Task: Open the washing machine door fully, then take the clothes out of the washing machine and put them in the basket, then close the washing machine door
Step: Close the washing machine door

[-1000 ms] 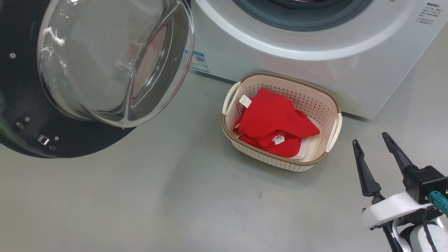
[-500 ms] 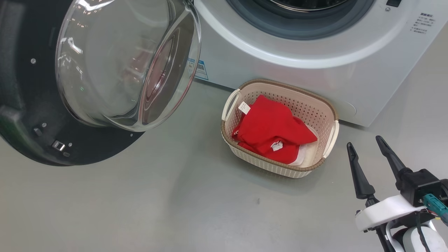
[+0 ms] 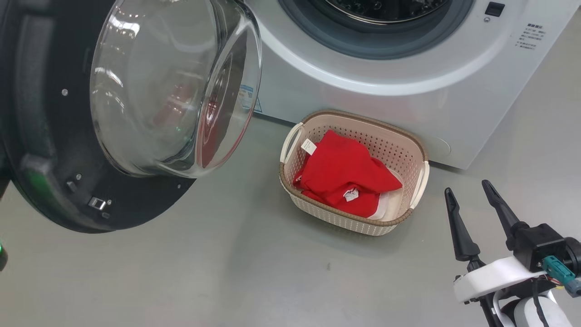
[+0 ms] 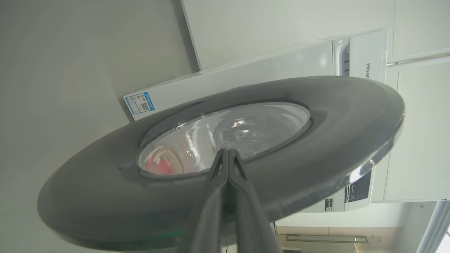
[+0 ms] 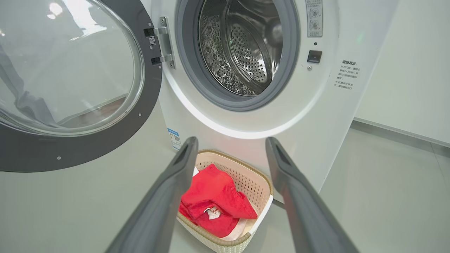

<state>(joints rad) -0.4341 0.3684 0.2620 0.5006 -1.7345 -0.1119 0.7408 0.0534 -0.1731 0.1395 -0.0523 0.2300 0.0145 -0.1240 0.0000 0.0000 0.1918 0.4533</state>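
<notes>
**Door Swung Open, Clothes in Basket**

The washing machine (image 3: 363, 104) stands on the grey floor (image 3: 218, 272) with its perforated steel drum (image 5: 242, 45) exposed. The washing machine door (image 3: 150, 100) hangs open on the hinge (image 5: 160, 45) at the left of the machine's opening, with its glass bowl turned toward the machine's front.

The basket (image 3: 391, 144) sits on the floor just in front of the machine, below the opening. The red clothes (image 3: 345, 175) lie inside it over a bit of white cloth, with two white tags showing.

The left pincer (image 4: 227, 154) is on the door face turned away from the machine. Its fingers are pressed together with nothing between them, and the tips point at the window's edge. Contact with the door cannot be confirmed.

The right pincer (image 3: 467, 187) hovers above the floor in front of the machine, to the right of the basket and apart from it. Its fingers are spread wide and hold nothing.
</notes>
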